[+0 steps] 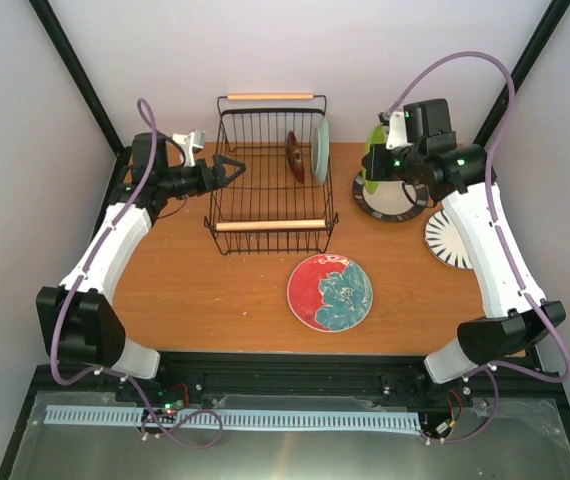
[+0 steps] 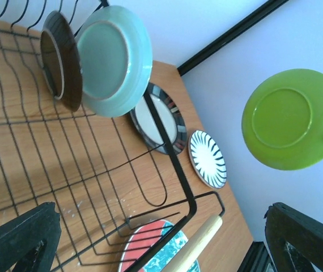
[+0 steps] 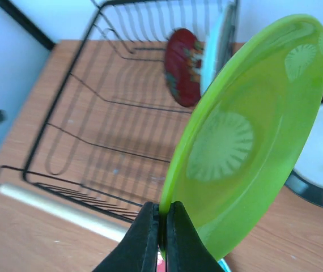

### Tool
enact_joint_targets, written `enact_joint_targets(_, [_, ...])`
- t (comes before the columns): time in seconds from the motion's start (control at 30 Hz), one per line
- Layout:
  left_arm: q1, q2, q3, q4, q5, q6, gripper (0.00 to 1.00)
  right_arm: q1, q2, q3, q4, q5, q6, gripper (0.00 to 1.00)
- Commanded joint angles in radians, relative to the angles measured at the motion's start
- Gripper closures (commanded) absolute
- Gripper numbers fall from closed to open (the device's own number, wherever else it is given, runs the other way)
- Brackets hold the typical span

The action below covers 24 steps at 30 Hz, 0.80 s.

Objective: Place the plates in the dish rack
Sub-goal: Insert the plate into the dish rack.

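The black wire dish rack [image 1: 270, 226] stands at the back centre, with the mint green plate [image 1: 320, 150] and the small dark red plate [image 1: 295, 156] upright at its right end. My right gripper [image 3: 163, 226] is shut on the rim of the lime green plate [image 3: 252, 130] and holds it in the air right of the rack [image 3: 71, 141]. It also shows in the top view [image 1: 376, 143]. My left gripper [image 1: 233, 172] is open and empty at the rack's left side. The red plate with teal flower [image 1: 330, 292] lies flat in front of the rack.
The black-rimmed cream plate [image 1: 390, 200] and the white plate with black stripes [image 1: 447, 240] lie flat at the right, under and beside my right arm. Black frame posts stand at both back corners.
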Motion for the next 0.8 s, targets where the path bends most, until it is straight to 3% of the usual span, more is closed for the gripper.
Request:
enact_joint_targets(0.0, [-0.007, 0.041, 0.066, 0.089, 0.074, -0.045, 0.0, 0.009, -0.035, 0.032, 0.107, -0.203, 0.061, 0.97])
enact_joint_targets(0.2, [-0.007, 0.091, 0.07, 0.231, 0.16, -0.142, 0.0, 0.01, -0.094, -0.04, 0.311, -0.427, 0.161, 0.97])
enact_joint_targets(0.47, [0.016, 0.051, 0.073, 0.219, 0.115, -0.169, 0.0, 0.01, -0.119, -0.23, 0.731, -0.639, 0.377, 0.97])
enact_joint_targets(0.6, [0.1, -0.028, 0.029, 0.183, 0.05, -0.179, 0.0, 0.01, -0.028, -0.159, 0.749, -0.661, 0.356, 0.97])
enact_joint_targets(0.77, [0.164, -0.076, 0.027, 0.041, -0.084, -0.125, 0.0, 0.033, 0.13, 0.014, 0.649, -0.657, 0.248, 0.97])
